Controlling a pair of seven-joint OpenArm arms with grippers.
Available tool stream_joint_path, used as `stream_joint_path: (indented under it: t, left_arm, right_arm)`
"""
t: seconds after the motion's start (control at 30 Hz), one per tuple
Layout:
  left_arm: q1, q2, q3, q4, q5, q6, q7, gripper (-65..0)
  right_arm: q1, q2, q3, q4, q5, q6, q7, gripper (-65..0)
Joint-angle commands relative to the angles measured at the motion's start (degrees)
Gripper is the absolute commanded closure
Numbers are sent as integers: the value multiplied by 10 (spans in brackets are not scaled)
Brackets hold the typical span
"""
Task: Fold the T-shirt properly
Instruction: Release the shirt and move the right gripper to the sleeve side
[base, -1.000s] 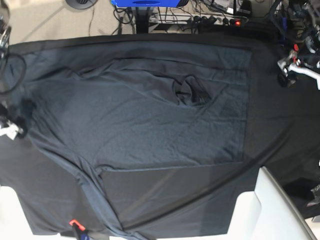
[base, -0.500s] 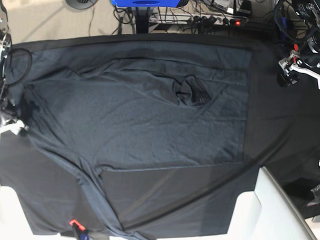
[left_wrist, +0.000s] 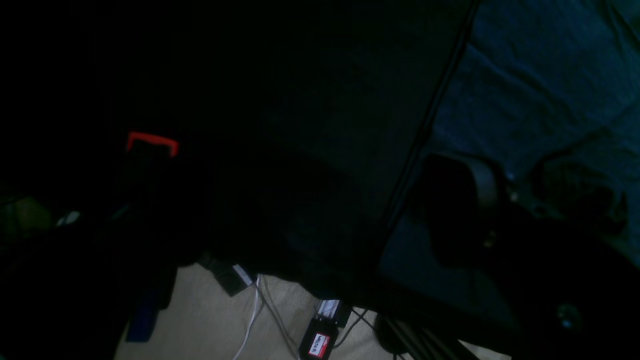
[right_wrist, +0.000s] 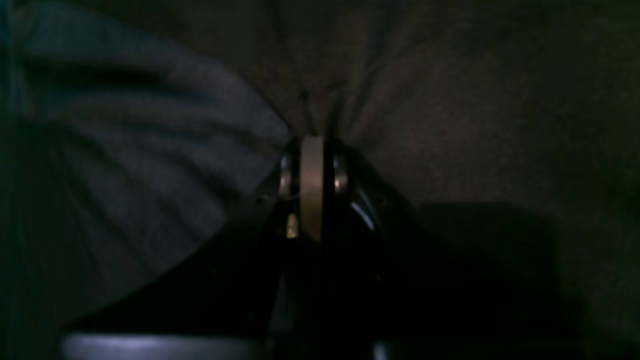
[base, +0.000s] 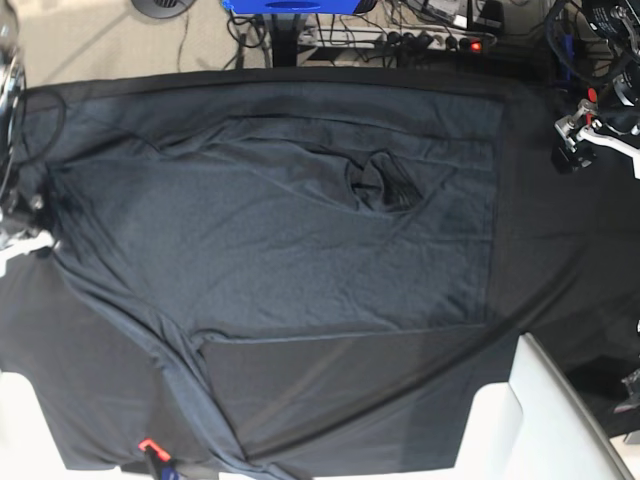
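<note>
We have the right gripper (right_wrist: 312, 150) pinched together on the edge of the T-shirt (base: 290, 240), which lies spread across the black table covering (base: 560, 260), so we should lift slowly and carry the fold over evenly. The left gripper (base: 572, 140) hangs open, clear of the thin, softly wrinkled charcoal knit.

The right gripper (right_wrist: 312, 150), black with metal screws and a pale pad, was low at the base view's left edge, its jaws pressed fully together on a pinch of fabric. The left gripper (base: 572, 150), on a white-and-silver arm, hovered at the far right edge, apart from any cloth, jaws standing wide with nothing between them.
</note>
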Motion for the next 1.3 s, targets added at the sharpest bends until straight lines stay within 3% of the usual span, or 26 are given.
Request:
stream_joint_path:
  t: [0.0,0.23,0.53,0.73,1.03,1.17,1.27]
  left_arm:
    - [1,-10,-3,9,-5,-2,-6,-624]
    - [0,-9,-2,9,-7,-2,-6,-624]
    - [0,-9,-2,9,-5,-2,-6,-624]
    - [0,-9,-2,9,-5,-2,-6,-624]
    - [0,-9,-2,9,-5,-2,-7,-624]
    - [1,-9,-2,9,-5,-2,-7,-624]
    - [1,-9,-2,9,-5,-2,-7,-624]
  right_arm:
    - [-10,11,22,34,6,2,-7,0]
    - [-98,-24,110,248,1,2,-108,0]
    - [-164,-60,185,382,1,2,-206,0]
    - [-207,-61,192,425,5,2,-246,0]
    - [-241,-81,192,427,5,2,-254,-2]
    - [-236,-81,192,460,6,2,-297,-5]
    - [-223,-81,189,507,6,2,-312,-105]
